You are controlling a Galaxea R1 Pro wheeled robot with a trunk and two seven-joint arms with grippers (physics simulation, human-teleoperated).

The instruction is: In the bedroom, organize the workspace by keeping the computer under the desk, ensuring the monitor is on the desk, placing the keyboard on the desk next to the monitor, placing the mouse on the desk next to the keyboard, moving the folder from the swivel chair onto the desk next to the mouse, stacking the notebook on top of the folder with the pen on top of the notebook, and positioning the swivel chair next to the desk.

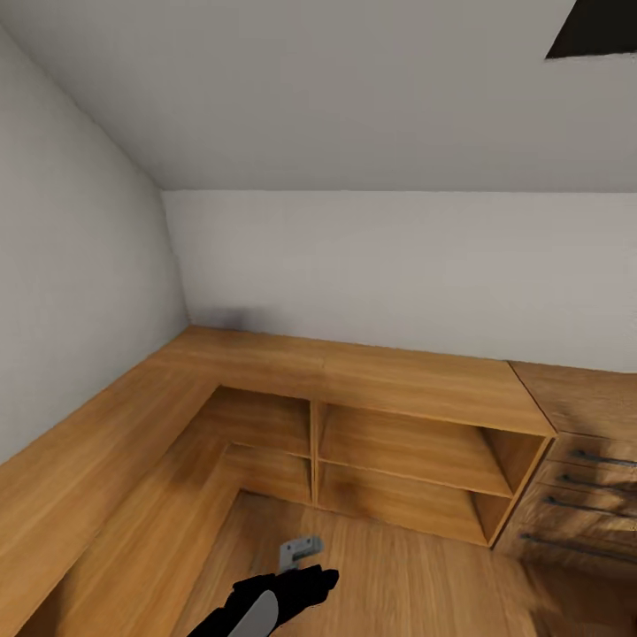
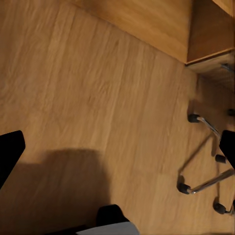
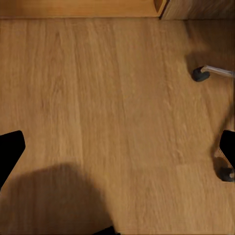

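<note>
Shelving (image 1: 402, 442) of light wood fills the corner ahead in the head view, an L-shaped unit with open compartments under a flat top, set against pale grey walls (image 1: 398, 274). To the right of the shelving stands a drawer unit (image 1: 579, 478) in darker wood with long dark bar handles. Wood floor (image 1: 398, 575) lies in front of the shelving. At the lower edge of the head view, below the shelving, part of a black arm (image 1: 274, 602) reaches forward, with a small grey bracket on it.

In the left wrist view the camera looks down on the floor. The chair (image 2: 208, 171) shows by its chrome star base alone: thin bright legs ending in black casters, standing on the floor near the foot of the wooden furniture (image 2: 210, 34). The left gripper (image 2: 120, 154) has its dark fingers (image 2: 10, 152) at opposite edges of the picture, spread wide with nothing between them. A broad shadow lies on the floor beneath.

In the right wrist view, the floor again, with the base of the shelving along the far edge. One chrome leg of the chair (image 3: 213, 72) with its caster stands near that base, and another caster sits lower down. The right gripper (image 3: 117, 149) likewise has its fingers (image 3: 10, 149) far apart and empty, a shadow under it.
</note>
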